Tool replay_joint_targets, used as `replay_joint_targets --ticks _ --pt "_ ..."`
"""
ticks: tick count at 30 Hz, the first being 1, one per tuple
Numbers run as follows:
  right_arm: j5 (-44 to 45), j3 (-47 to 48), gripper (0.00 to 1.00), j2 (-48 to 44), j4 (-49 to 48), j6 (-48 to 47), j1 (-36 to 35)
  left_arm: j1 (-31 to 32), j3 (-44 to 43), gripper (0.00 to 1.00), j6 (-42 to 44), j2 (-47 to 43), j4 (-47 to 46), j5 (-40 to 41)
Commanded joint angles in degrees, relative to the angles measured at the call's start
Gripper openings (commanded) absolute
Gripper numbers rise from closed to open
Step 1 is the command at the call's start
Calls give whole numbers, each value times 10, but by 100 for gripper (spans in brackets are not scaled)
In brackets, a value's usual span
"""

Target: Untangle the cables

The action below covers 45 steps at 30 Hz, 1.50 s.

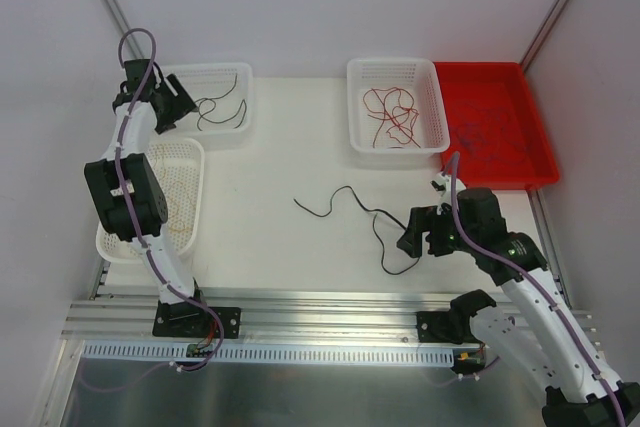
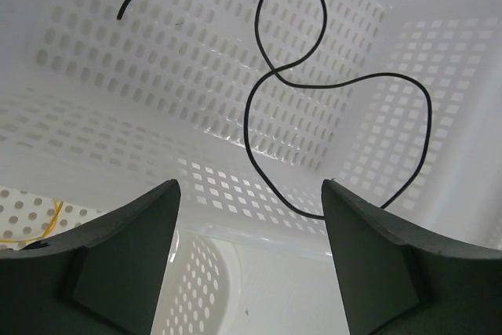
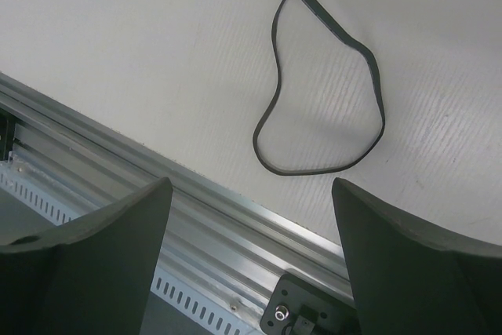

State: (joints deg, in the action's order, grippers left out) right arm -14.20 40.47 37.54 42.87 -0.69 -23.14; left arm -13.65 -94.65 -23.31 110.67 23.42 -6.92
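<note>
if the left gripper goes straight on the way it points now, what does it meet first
Probably the thin black curly cable lying in the white perforated plastic basket, or the basket floor beside it. The open left gripper aims into that basket; depth is unclear.

No text, label or number is legible — not in any view.

1 cable (image 1: 377,214) on table (image 1: 290,147) ctr
</note>
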Motion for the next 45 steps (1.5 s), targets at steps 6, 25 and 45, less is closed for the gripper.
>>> replay_joint_targets --ticks 6,25,45 --pt "3 12 88 -8 -2 4 -3 63 -15 76 37 -115 8 0" --pt "73 -10 95 17 -12 44 -3 490 189 91 55 -183 8 67" --pt "121 -2 77 331 -249 10 -25 555 384 91 -46 -259 8 102"
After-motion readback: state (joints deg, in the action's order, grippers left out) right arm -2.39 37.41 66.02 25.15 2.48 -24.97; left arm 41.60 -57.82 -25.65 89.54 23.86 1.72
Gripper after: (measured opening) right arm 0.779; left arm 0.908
